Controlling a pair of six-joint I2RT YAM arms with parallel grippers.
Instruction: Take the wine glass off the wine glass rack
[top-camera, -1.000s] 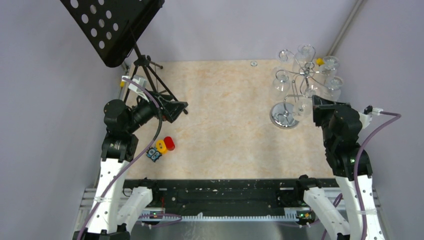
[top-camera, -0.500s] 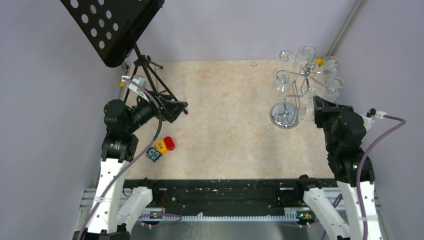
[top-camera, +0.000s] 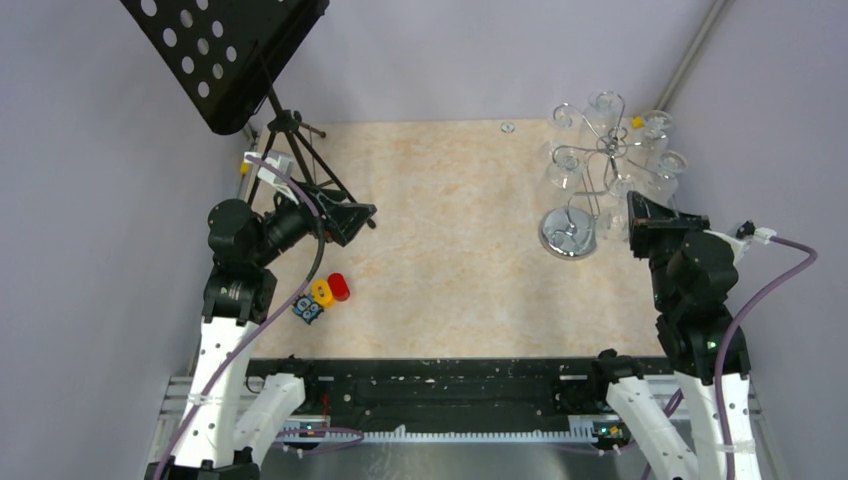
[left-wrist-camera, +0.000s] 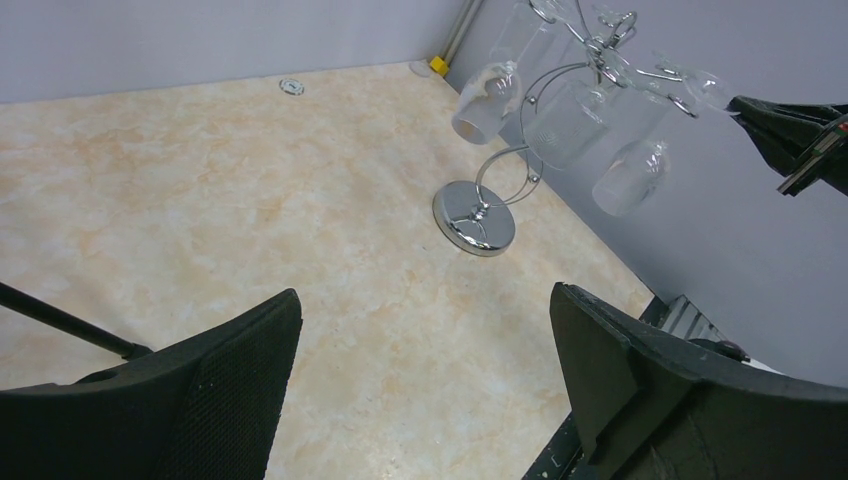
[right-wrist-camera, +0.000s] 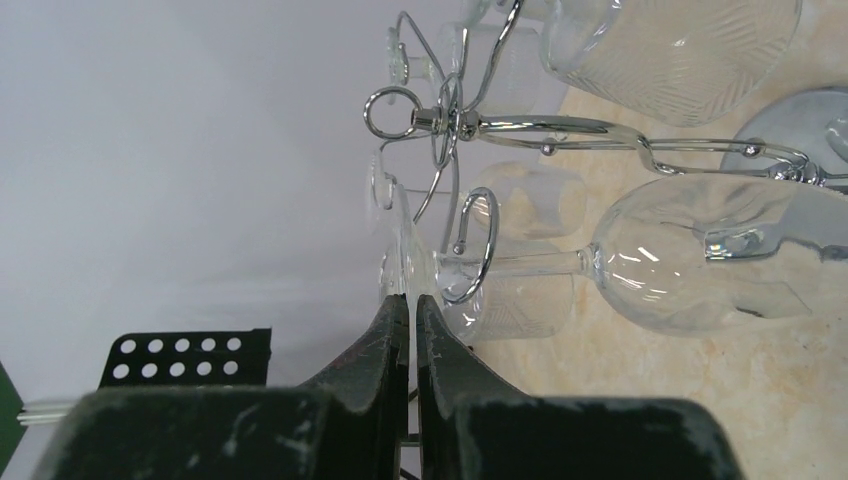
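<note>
The chrome wine glass rack stands at the table's far right on its round mirrored base, with several clear glasses hanging upside down. It also shows in the left wrist view and the right wrist view. My right gripper is shut on the thin foot of one wine glass, whose stem still lies in a looped arm. In the right wrist view the gripper pinches the foot's edge. My left gripper is open and empty at the left, far from the rack; the left wrist view shows it.
A black tripod music stand rises at the far left, its legs beside my left arm. Small red, yellow and blue toys lie near the left arm. A purple wall stands close behind the rack.
My right arm has drawn slightly right and back with the glass foot in its jaws. The held glass is still in the rack's looped arm. The left arm has not moved.
</note>
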